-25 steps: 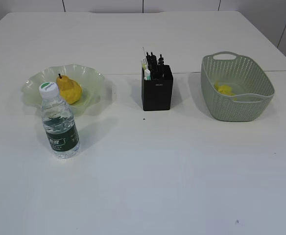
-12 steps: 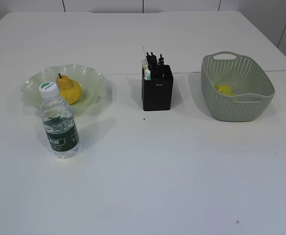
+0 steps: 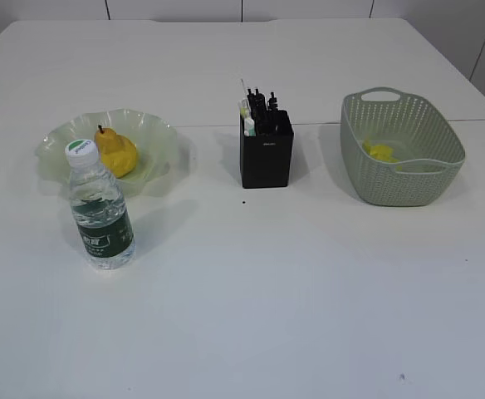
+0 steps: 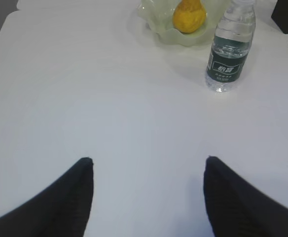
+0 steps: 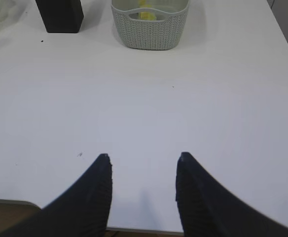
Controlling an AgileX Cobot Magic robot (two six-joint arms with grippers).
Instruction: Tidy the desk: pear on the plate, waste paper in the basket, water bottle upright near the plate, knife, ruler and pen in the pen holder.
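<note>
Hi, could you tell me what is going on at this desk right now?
Nothing is being handled. Both arms are pulled back: the left gripper and right gripper hang open and empty over bare desk. The pear lies on the plate, the water bottle stands upright beside it, the pen holder holds stationery, and yellow paper lies in the basket.

Bright, even light fills all 3 views. Soft shadows fall right of the water bottle (image 3: 100, 208). Wrist views look slightly soft.
</note>
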